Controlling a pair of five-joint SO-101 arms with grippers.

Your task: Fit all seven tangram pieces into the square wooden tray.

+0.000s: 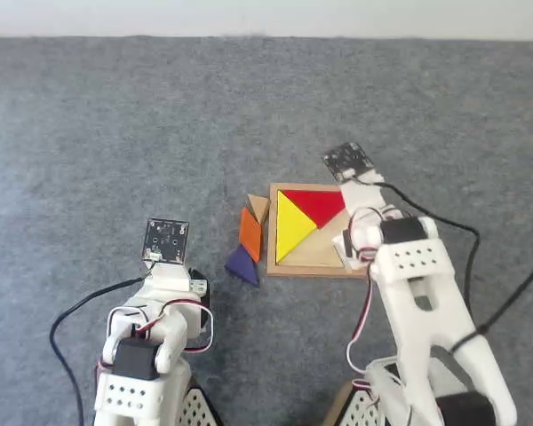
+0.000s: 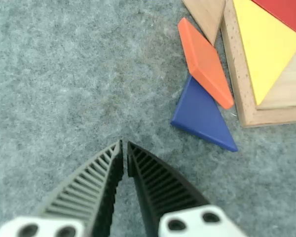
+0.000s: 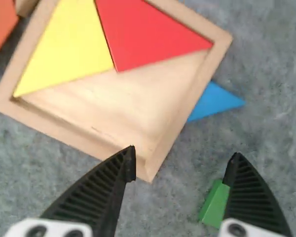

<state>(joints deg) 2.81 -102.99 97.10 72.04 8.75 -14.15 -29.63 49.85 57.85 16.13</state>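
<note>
Treat the pieces as light, stiff, thin wooden plates. The painted faces will probably slip, so pinch across two opposite edges. They lie flat on the mat (image 1: pixel 115 133), so expect little edge to catch.

The tray (image 3: pixel 172 133) holds the yellow triangle (image 3: pixel 69 49) and red triangle (image 3: pixel 143 32), which are touching; the rest is bare.

Outside, the wood triangle (image 2: pixel 207 12), orange piece (image 2: pixel 205 63) and navy triangle (image 2: pixel 202 116) lie along one side. The light blue triangle (image 3: pixel 214 101) lies against the opposite side, with the green piece (image 3: pixel 214 203) off the nearby corner.

- Left claw (image 2: pixel 124 144): pressed together, empty, near the navy triangle.
- Right claw (image 3: pixel 182 155): spread, empty, above that corner, with the green piece beside one finger.
</note>
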